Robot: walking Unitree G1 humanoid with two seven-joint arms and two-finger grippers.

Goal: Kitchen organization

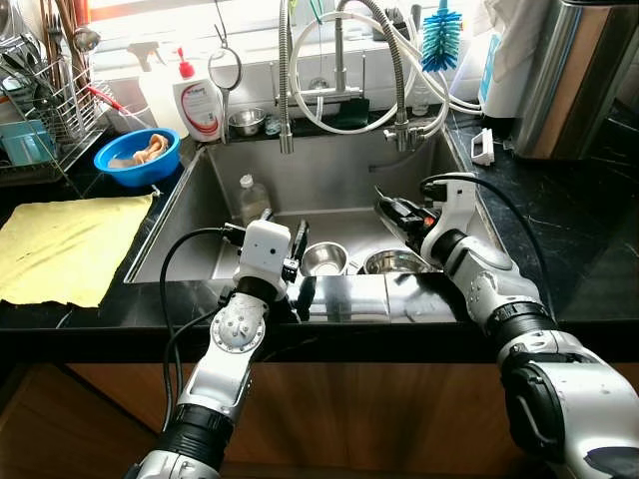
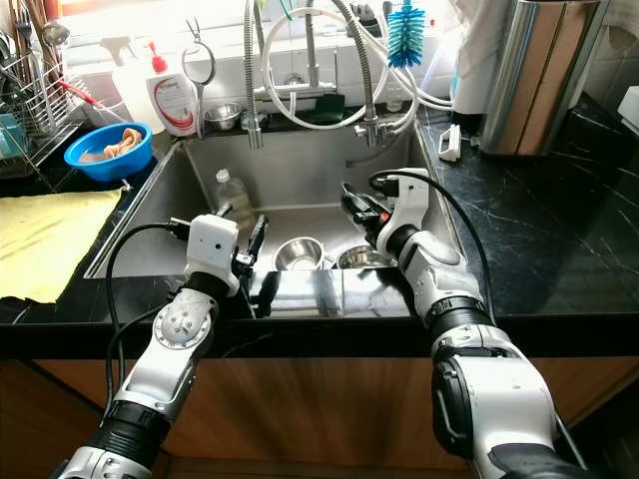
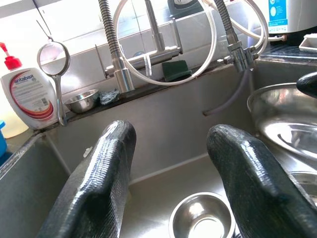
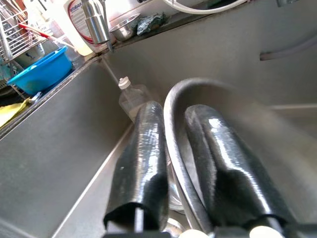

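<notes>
- You are looking down into a stainless steel sink (image 1: 329,180) set in a black stone counter (image 1: 589,239).
- Your left gripper (image 1: 298,261) hangs over the sink's front edge with its two black fingers (image 3: 104,173) spread apart, holding nothing.
- Just beyond it, on the sink floor, sits a small round steel bowl (image 1: 323,258).
- Your right gripper (image 2: 351,205) is lower in the sink, on the right side, with its fingers clamped on the rim of a large shiny steel bowl (image 4: 208,99), one finger inside the rim and one outside.
- That bowl is tilted up in the right wrist view; another wide steel bowl (image 1: 394,262) lies beside the small one.
- A clear plastic bottle with a white cap (image 1: 252,198) stands near the sink's left wall.
- Behind the sink are a coiled spring tap (image 1: 344,70), a white soap bottle with a red pump (image 1: 200,100) and a blue bottle brush (image 1: 440,40).
- On the counter to the left lie a yellow cloth (image 1: 65,244) and a blue plastic bowl (image 1: 138,157).
</notes>
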